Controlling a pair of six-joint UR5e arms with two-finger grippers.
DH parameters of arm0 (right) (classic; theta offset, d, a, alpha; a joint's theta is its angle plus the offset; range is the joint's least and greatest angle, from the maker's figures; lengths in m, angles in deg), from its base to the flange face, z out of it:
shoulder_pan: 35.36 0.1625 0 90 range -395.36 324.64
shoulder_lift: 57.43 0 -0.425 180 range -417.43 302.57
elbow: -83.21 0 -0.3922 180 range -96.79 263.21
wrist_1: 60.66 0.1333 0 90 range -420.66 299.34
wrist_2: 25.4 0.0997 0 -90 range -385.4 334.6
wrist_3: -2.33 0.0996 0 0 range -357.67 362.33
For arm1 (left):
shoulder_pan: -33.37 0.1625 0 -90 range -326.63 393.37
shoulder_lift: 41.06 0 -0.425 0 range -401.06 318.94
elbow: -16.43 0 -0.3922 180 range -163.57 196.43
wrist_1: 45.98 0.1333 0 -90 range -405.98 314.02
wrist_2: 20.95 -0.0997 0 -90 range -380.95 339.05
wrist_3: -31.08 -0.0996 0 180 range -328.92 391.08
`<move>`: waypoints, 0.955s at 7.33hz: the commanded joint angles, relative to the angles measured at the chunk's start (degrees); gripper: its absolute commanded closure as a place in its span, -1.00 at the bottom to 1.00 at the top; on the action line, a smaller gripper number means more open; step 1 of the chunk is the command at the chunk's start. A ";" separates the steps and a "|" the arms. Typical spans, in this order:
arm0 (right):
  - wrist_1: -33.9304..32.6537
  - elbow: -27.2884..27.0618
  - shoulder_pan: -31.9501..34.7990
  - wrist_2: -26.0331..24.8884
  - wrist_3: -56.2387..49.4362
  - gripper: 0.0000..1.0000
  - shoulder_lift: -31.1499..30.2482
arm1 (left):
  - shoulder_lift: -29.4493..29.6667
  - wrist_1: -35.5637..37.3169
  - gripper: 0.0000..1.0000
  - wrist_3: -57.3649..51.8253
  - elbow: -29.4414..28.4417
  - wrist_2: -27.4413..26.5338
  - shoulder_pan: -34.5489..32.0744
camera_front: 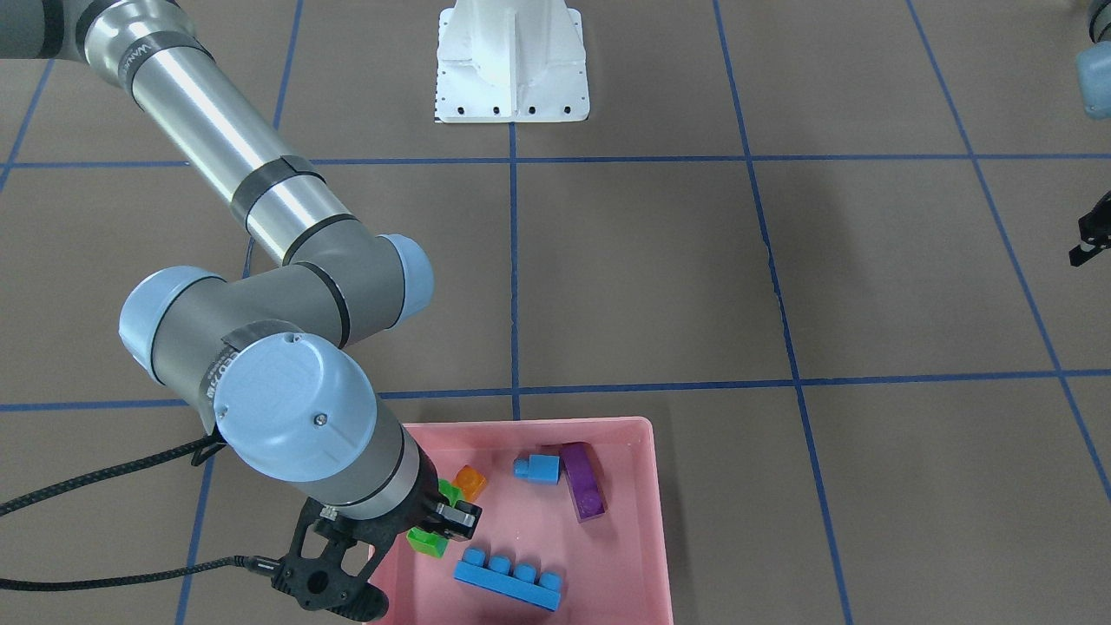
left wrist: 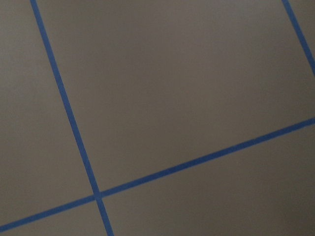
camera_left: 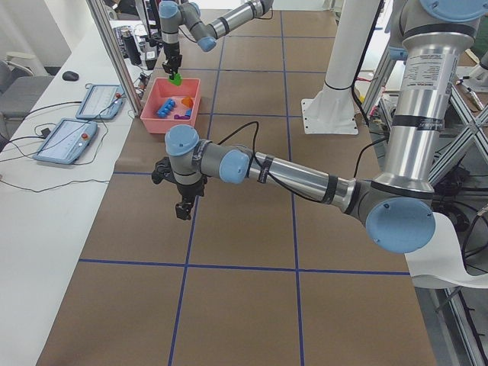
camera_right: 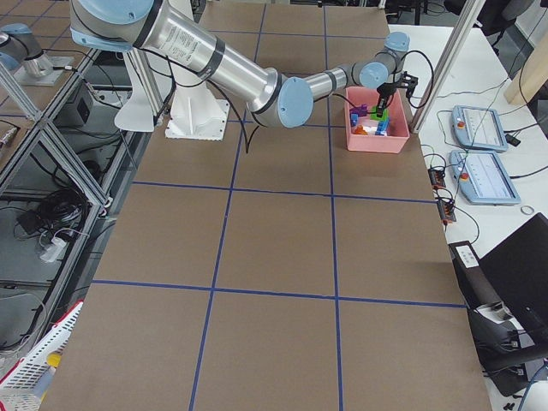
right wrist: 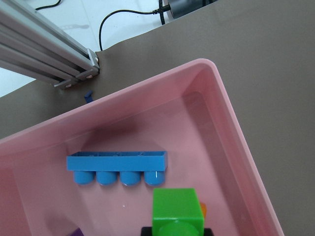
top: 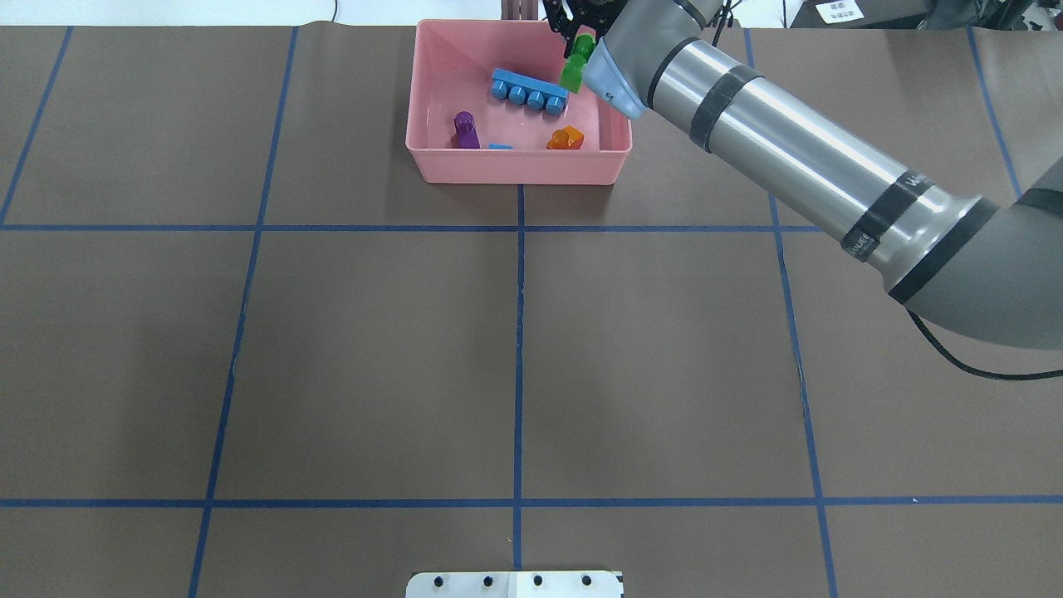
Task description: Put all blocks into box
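Right fingers (camera_front: pixel 458 519) clamped on green brick (camera_front: pixel 427 543), held over pink box (camera_front: pixel 538 423) at its 9 o'clock side, front-facing view — lower clear of long blue brick (camera_front: pixel 509 580) at 5 o'clock, then part fingers

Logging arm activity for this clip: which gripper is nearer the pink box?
Right. The right gripper hangs over the box, shut on the green brick; the left gripper is far off, over the table.
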 commanded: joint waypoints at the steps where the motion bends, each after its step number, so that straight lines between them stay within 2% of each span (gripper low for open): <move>1: 0.92 0.35 -0.88 -0.15 -0.45 -1.00 0.22 | -4.71 0.99 -1.00 -0.07 5.05 0.31 0.02; 2: -1.26 -7.84 0.86 4.90 -0.72 -1.00 -4.49 | -6.12 0.90 -1.00 -0.07 5.58 1.09 -0.07; 3: -5.98 -22.45 4.36 9.39 -1.76 -1.00 -14.63 | -6.57 0.90 -1.00 -0.16 5.50 1.54 -0.33; 4: -9.33 -35.82 6.74 10.05 -6.73 -1.00 -26.04 | -6.93 0.81 -1.00 -0.42 5.07 1.54 -0.33; 6: -12.44 -52.84 13.40 12.75 -22.52 -1.00 -47.22 | -6.67 0.90 -1.00 -4.11 3.14 1.36 -1.90; 7: -12.36 -57.79 18.23 13.99 -35.31 -1.00 -58.82 | -6.66 0.90 -1.00 -4.12 2.78 1.36 -3.04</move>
